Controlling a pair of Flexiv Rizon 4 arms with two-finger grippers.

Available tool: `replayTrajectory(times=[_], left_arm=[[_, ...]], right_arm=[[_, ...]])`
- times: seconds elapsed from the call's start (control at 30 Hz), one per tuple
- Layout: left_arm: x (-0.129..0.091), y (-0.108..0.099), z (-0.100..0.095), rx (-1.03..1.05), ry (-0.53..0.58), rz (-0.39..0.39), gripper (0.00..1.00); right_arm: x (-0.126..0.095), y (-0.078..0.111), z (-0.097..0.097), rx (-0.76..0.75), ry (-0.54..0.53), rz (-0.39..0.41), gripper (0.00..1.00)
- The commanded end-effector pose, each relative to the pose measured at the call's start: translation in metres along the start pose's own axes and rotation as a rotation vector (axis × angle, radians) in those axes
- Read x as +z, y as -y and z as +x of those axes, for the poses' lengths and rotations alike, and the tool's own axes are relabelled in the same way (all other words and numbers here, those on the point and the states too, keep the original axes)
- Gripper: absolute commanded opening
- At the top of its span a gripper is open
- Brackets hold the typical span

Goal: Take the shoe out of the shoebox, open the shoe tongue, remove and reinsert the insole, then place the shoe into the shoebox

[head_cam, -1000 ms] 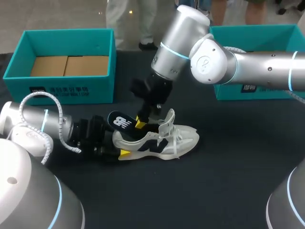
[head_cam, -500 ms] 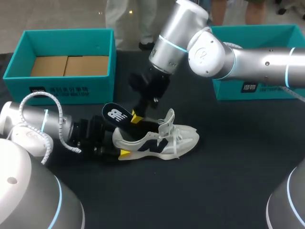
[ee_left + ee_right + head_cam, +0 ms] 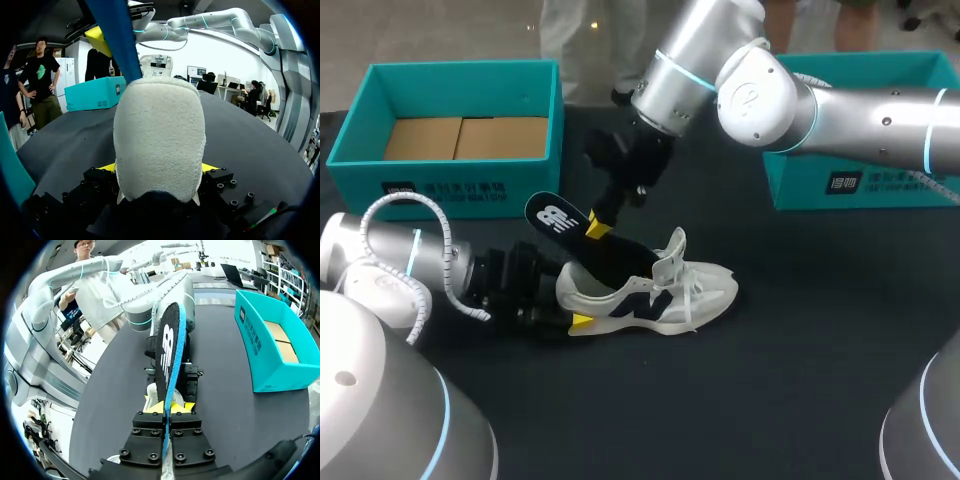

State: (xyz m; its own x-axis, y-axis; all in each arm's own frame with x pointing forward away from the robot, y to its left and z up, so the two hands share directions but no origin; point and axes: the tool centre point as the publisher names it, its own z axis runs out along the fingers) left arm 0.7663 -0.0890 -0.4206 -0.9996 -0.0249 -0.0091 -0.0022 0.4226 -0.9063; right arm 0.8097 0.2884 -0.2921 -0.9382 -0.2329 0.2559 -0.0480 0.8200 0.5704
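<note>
Black insole [image 3: 552,216] in right hand [image 3: 594,228], above shoe [image 3: 650,290]

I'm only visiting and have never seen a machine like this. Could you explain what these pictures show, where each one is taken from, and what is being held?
This is one robot with a left arm and a right arm. Each ends in a two-fingered hand with yellow tips. The wide picture comes from a camera above and behind the robot, looking down. The two round pictures come from small cameras on the wrists, looking out along the fingers. On the dark table lies a white shoe, with a teal box at the back left and a second teal box at the back right. The left hand grips the shoe's heel from both sides. The right hand pinches the dark insole, held up over the shoe's heel end.
</note>
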Motion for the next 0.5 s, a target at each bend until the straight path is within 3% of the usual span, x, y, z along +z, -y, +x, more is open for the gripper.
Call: replayTrajectory(times=[0.03, 0.5], left_arm=[[0.001, -0.001, -0.001, 0.0, 0.0, -0.003, 0.0], [0.001, -0.001, -0.001, 0.0, 0.0, -0.003, 0.0]], right_arm=[[-0.01, -0.007, 0.004, -0.002, 0.014, 0.01, 0.0], [-0.026, -0.031, 0.002, -0.028, 0.06, 0.02, 0.0]])
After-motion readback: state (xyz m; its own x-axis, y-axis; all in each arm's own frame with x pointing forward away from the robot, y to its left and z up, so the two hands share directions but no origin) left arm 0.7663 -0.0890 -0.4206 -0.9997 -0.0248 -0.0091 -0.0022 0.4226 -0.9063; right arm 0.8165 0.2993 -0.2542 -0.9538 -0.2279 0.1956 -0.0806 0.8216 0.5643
